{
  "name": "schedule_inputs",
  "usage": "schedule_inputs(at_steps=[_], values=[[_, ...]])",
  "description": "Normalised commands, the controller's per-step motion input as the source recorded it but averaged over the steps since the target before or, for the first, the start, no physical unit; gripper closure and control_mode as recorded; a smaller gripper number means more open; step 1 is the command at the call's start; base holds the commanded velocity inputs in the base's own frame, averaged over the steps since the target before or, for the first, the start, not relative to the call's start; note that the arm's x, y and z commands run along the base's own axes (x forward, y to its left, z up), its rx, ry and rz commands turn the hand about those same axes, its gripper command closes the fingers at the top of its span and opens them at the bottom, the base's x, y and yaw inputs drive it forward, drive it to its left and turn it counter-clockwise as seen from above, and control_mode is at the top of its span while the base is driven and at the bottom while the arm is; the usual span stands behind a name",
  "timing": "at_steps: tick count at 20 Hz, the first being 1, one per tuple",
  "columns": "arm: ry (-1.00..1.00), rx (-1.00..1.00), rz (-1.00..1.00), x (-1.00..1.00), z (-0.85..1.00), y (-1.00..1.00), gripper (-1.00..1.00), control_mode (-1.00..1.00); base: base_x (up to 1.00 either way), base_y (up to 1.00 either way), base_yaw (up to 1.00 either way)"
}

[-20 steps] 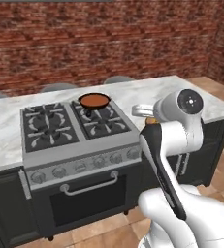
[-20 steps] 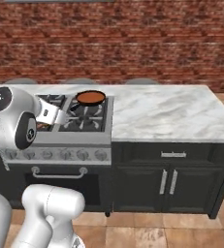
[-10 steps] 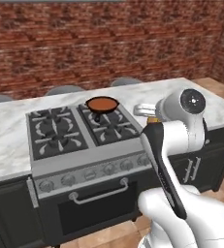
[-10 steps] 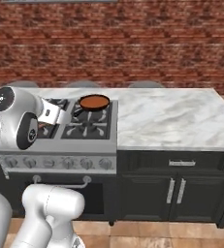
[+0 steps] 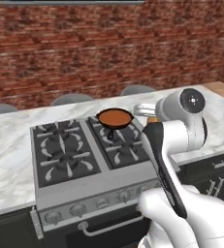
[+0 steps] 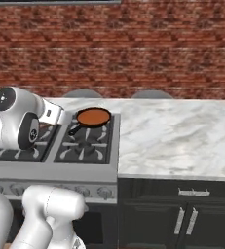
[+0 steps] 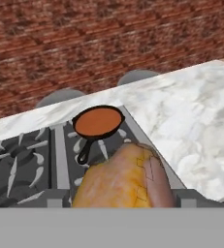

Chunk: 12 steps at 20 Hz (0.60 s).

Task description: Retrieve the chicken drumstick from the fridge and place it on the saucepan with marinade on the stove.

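The saucepan with marinade (image 5: 115, 117) sits on the stove's (image 5: 79, 160) rear right burner, counter (image 6: 182, 141) to the right.

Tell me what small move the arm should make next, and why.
Probably carry the gripper forward over the stove toward the saucepan with marinade. In the hand view the chicken drumstick sits in the gripper, short of the pan, which rests on the far burner with its sauce uncovered.

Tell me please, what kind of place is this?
It looks like a kitchen. A steel stove with four burners is set into a marble counter, a small black saucepan with marinade sits on a back burner, and dark cabinets stand below, with a brick wall behind.
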Motion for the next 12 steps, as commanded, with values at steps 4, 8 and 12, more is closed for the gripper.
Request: schedule_inputs(at_steps=[4, 8, 12], values=[[0.00, 0.00, 0.00, 0.00, 0.00, 0.00, 1.00, 1.00, 0.28, -0.11, 0.16], [0.00, 0.00, 0.00, 0.00, 0.00, 0.00, 1.00, 1.00, 0.06, -0.28, 0.19], [0.00, 0.00, 0.00, 0.00, 0.00, 0.00, 1.00, 1.00, 0.00, -0.37, 0.12]])
